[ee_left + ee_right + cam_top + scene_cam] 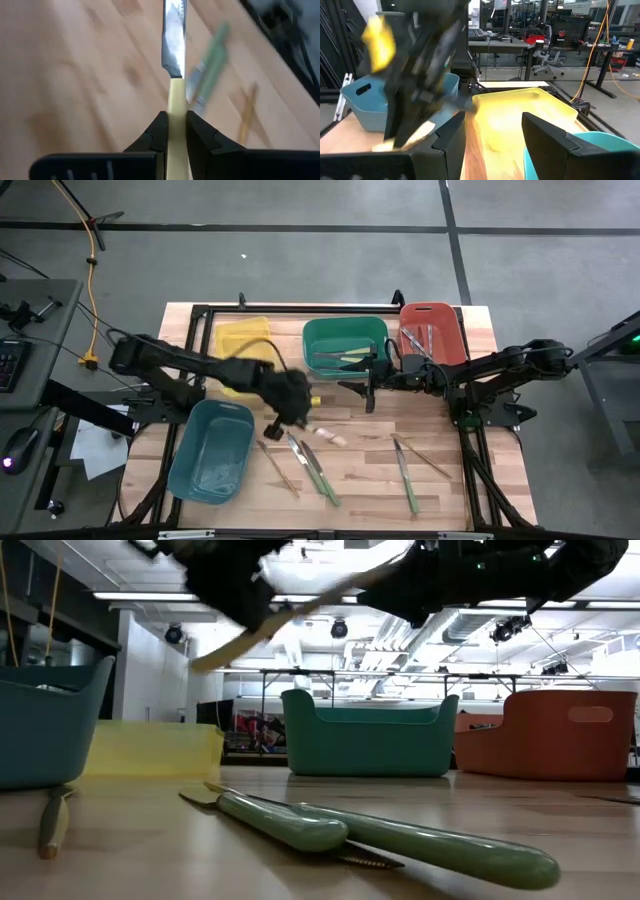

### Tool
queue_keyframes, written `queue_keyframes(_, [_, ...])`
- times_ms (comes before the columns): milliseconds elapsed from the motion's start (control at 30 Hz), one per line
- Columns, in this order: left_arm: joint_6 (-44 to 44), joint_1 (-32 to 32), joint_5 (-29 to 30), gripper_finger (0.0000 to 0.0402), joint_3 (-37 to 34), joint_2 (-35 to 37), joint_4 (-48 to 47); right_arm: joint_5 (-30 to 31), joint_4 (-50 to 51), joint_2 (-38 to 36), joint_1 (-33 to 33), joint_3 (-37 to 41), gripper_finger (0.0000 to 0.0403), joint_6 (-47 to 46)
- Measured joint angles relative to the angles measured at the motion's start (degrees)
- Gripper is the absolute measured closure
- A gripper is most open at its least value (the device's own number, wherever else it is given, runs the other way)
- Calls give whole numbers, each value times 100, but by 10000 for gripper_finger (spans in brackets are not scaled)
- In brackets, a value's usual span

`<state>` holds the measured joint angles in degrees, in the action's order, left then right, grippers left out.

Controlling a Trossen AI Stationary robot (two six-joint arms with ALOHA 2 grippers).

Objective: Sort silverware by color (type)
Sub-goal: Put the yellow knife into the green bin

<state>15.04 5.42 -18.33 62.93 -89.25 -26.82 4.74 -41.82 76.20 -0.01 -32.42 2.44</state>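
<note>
While the left gripper (298, 412) is clamped on a pale-handled knife (175, 75) above the middle of the worktop (360, 455), the right gripper (368, 387) hangs with fingers spread and empty at the teal bin's (345, 335) 5 o'clock corner. Green-handled utensils (318, 470) lie at 6 o'clock of the left gripper; others sit in the teal and red bin (432, 330).

Yellow bin (240, 340), green bin (345, 345), red bin (432, 330), blue bin (210, 452) on table (370, 465).

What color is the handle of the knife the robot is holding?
Pale yellow. The left gripper pinches the knife; the left wrist view shows it best.
</note>
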Motion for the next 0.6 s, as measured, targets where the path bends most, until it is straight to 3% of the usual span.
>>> queue_keyframes(233, [5, -542, 478, 377, -1038, 1424, 2128, 1, -33, -11, 0, 2, 226, 94])
queue_keyframes(367, [-19, -714, 868, 377, -2131, 2040, 4171, 0, -56, -11, 2, 2, 226, 104])
queue_keyframes(500, [-477, -891, 1151, 377, -3205, 2156, 6632, 0, -204, -11, 0, 2, 226, 44])
queue_keyframes(600, [-849, -976, 1265, 377, -3716, 1975, 7790, 0, -326, -11, 4, 2, 226, 41])
